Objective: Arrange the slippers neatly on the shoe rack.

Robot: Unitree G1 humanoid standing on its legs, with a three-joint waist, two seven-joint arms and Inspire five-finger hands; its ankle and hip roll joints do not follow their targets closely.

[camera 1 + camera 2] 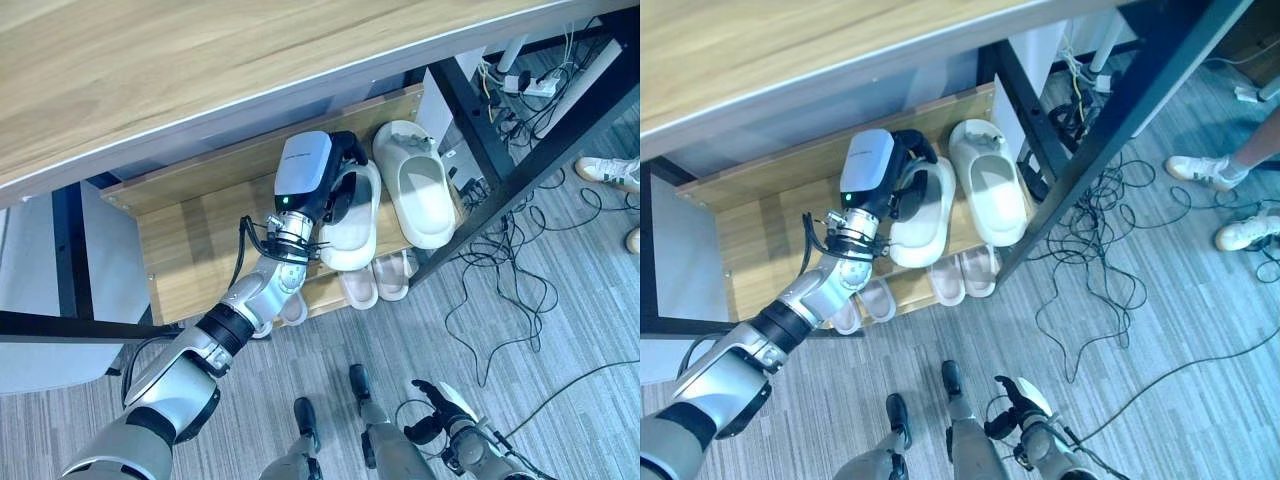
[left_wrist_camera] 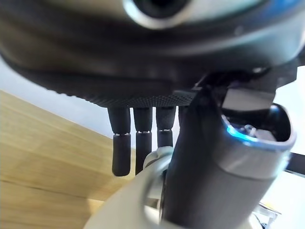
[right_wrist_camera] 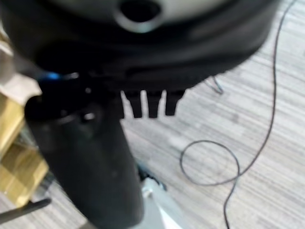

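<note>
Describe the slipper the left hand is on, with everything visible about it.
The slipper is an off-white, chunky slide that looks like soft foam, lying sole down on the top shelf of the wooden shoe rack, beside its matching slipper. The left hand covers its strap end, thumb curled on it, fingers past its edge.

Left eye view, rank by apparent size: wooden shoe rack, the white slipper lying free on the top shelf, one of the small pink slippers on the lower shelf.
1. Wooden shoe rack, by far the largest.
2. Free white slipper on the top shelf, beside the one under the left robot hand.
3. Small pink slipper on the lower shelf; it lies farther from the camera, so true size is less sure.
</note>
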